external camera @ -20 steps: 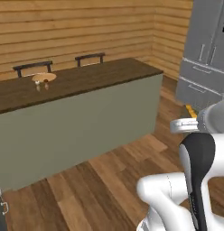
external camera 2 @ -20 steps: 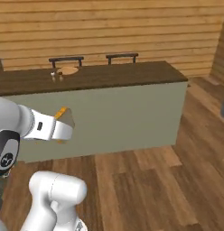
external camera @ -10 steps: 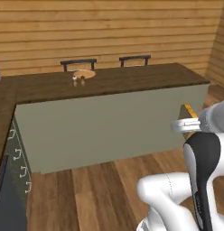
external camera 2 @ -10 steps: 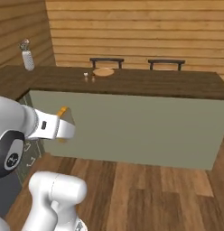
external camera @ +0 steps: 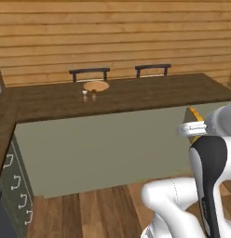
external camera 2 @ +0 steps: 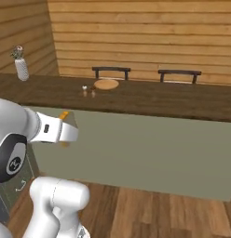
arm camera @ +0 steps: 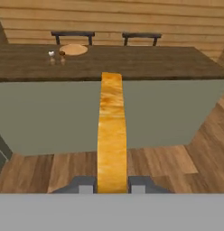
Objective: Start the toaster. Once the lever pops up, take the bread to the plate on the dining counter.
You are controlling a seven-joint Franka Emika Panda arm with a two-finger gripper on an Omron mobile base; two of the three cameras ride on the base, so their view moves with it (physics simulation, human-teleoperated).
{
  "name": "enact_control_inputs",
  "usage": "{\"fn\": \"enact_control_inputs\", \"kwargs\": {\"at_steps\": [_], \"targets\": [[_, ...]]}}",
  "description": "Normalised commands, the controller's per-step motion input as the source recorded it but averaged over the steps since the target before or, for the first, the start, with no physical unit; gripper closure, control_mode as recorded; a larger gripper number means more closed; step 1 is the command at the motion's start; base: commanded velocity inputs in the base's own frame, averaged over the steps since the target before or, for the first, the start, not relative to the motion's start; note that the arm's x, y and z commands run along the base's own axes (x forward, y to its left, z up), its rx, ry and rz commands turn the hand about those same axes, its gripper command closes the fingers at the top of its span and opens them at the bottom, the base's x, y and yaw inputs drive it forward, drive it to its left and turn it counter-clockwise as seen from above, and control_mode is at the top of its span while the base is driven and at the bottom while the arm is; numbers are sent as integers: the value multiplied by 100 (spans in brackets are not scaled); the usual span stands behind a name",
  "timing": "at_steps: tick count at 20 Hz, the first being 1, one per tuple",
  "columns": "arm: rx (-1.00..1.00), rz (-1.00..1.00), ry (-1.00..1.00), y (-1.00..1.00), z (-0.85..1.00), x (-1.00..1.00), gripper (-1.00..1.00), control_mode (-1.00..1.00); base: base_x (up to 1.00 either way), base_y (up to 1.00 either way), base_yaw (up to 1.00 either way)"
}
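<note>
Bread (arm camera: 112,135) sits edge-on between the gripper (arm camera: 112,184) fingers, pinched on both faces. Dining counter (arm camera: 145,63) is ahead of the gripper, well apart; the plate (arm camera: 73,49) lies on it, ahead and left, two small shakers (arm camera: 57,54), probably salt and pepper, just beside it.

the base has swung round, so both base views have shifted. the desk (external camera: 136,95) now runs square across the frame instead of slanting. the plate (external camera: 96,86) sits upper centre-left rather than far left. the grey fridge at the right edge has gone, and olive drawers (external camera: 17,186) have come in at lower left.
</note>
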Motion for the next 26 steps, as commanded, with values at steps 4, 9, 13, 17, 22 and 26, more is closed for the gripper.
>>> {"fn": "enact_control_inputs", "kwargs": {"at_steps": [4,9,13,17,22,26], "targets": [[0,0,0,0,0,0,100,100,98,-6,1],[0,0,0,0,0,0,100,100,85,-5,4],[0,0,0,0,0,0,100,100,63,6,10],[0,0,0,0,0,0,100,100,55,33,8],[0,0,0,0,0,0,100,100,47,34,5],[0,0,0,0,0,0,100,100,45,16,3]]}}
